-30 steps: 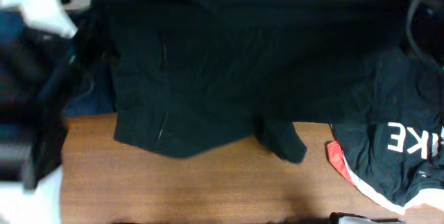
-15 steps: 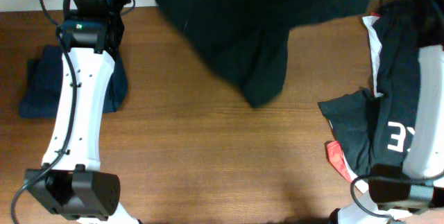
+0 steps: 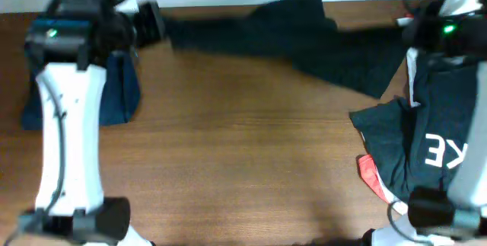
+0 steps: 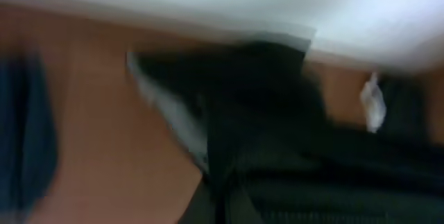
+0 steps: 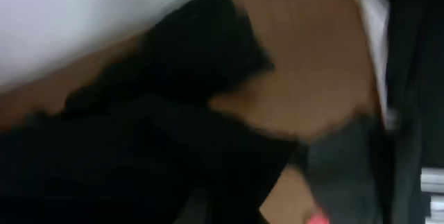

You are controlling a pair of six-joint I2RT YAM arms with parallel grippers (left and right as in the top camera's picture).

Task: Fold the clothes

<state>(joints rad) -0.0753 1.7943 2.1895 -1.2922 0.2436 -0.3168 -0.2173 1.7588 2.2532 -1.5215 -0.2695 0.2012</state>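
Spreading looks like the step in hand: black garment (image 3: 319,44) strung along the far edge of the bench (image 3: 243,170), between left claw (image 3: 156,23) and right claw (image 3: 415,33). Both wrist views are blurred, but both claws are clenched on cloth. Best done with ends level and taut, laid flat nearer mid-bench. Cloth is limp and plain, one corner drooping right. Navy garment (image 3: 122,94) far left, lettered garment (image 3: 434,147) right.

black garment (image 3: 327,44): was bunched, hanging to mid-frame 0.5 s ago; now stretched in a strip across the top edge.
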